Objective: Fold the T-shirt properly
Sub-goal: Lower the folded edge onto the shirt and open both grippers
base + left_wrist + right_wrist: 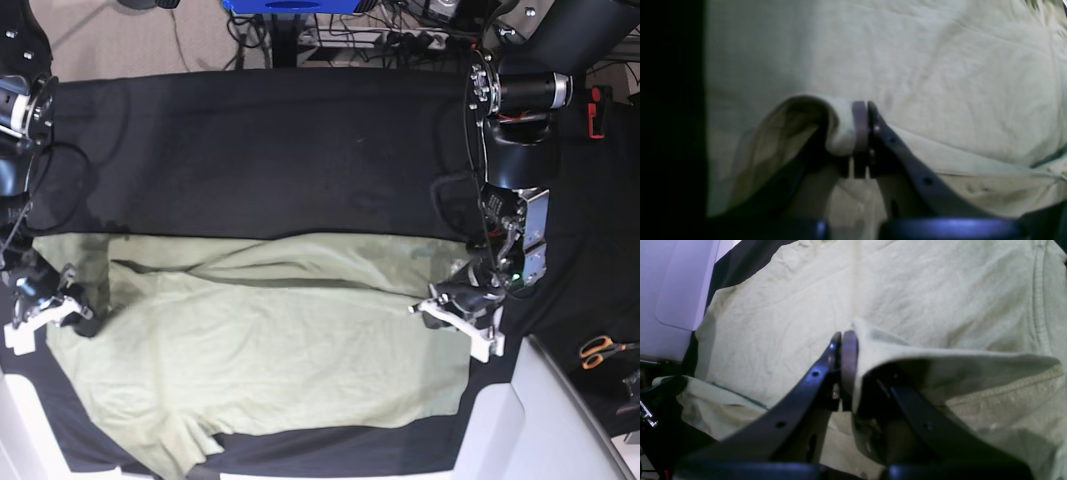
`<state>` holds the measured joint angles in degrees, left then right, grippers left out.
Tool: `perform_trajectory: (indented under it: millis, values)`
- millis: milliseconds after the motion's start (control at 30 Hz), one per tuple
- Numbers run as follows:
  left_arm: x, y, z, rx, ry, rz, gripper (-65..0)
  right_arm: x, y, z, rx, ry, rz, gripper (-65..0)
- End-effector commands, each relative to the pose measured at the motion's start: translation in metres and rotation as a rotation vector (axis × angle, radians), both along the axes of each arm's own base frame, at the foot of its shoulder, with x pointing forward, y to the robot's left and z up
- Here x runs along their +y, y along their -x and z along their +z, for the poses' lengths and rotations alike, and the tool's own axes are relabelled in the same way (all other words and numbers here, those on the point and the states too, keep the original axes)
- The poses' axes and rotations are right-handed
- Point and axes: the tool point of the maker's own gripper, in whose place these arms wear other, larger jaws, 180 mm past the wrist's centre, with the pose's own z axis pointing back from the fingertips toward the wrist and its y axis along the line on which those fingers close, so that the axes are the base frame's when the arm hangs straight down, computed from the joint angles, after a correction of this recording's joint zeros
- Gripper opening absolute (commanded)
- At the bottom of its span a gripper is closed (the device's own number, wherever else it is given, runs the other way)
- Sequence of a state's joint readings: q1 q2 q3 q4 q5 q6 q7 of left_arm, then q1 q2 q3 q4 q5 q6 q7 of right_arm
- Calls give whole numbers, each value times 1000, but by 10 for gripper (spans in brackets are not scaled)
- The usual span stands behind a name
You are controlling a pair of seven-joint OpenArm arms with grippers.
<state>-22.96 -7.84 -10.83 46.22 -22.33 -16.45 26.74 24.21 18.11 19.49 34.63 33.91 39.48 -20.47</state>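
Note:
The pale sage-green T-shirt [270,340] lies spread and wrinkled on the near half of the black table cloth [270,150], with its far edge folded partly over. My left gripper [440,305] is at the shirt's right edge. In the left wrist view it [867,133] is shut on a raised fold of the shirt [940,83]. My right gripper [70,310] is at the shirt's left edge. In the right wrist view it [842,366] is shut on a lifted fold of the shirt [907,290], with a stitched hem hanging beside it.
Orange-handled scissors [600,350] lie on the cloth at the far right. A white panel [560,420] borders the near right corner, and another white panel [673,290] shows in the right wrist view. Cables and equipment lie beyond the table's far edge.

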Motion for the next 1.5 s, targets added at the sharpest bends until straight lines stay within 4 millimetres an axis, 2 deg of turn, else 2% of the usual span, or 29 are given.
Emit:
perform_trajectory:
  millis: [0, 133, 467, 700, 767, 800, 867, 900, 967, 1000, 1033, 1100, 1167, 1200, 1300, 1367, 1400, 1467]
  values:
    - [8, -19, 25, -77, 4, 21, -650, -12, -18, 28, -87, 7, -25, -648]
    - [20, -19, 27, -80, -5, 40, -650, -12, -19, 30, -90, 7, -25, -648]
    - [23, -19, 29, -86, -12, 41, -650, -13, -29, 41, -116, 6, -26, -648]
    - [23, -19, 29, -85, -13, 39, -650, -12, -29, 41, -116, 5, -25, -639]
    - [23, -19, 29, -85, -13, 39, -650, -12, -29, 41, -116, 5, -25, -584]
    - [24, -19, 29, -87, -10, 46, -650, -17, -29, 37, -95, 9, -58, -527]
    - [26, -20, 30, -89, -10, 50, -650, -27, -30, 35, -69, 18, -115, -374]
    - [26, -20, 31, -92, -11, 50, -630, -30, -30, 34, -66, 16, -127, -308]
    - [35, -20, 33, -94, -26, 56, -425, -32, -32, 37, -81, 13, -137, -189]
    - [39, -21, 34, -97, -33, 58, -327, -34, -33, 42, -101, 17, -146, -167]
    - [41, -22, 39, -110, -35, 61, -250, -36, -35, 47, -123, 24, -152, -168]
    - [47, -28, 61, -172, -65, 56, -109, -41, -31, 51, -144, 37, -161, -186]
    - [50, -24, 77, -219, -95, 43, -21, -56, -23, 59, -162, 38, -202, -197]
    - [52, -22, 90, -261, -113, 42, 0, -68, -13, 60, -160, 36, -232, -197]
    - [75, 1, 108, -323, -140, 100, 0, -83, 15, 57, -132, -4, -300, -194]
    - [79, 18, 106, -322, -151, 111, 0, -96, 41, 46, -82, -37, -371, -195]
    - [79, 29, 97, -290, -156, 106, 0, -104, 56, 36, -37, -66, -425, -195]
    - [77, 48, 77, -213, -164, 84, -72, -111, 81, 15, 50, -137, -519, -191]
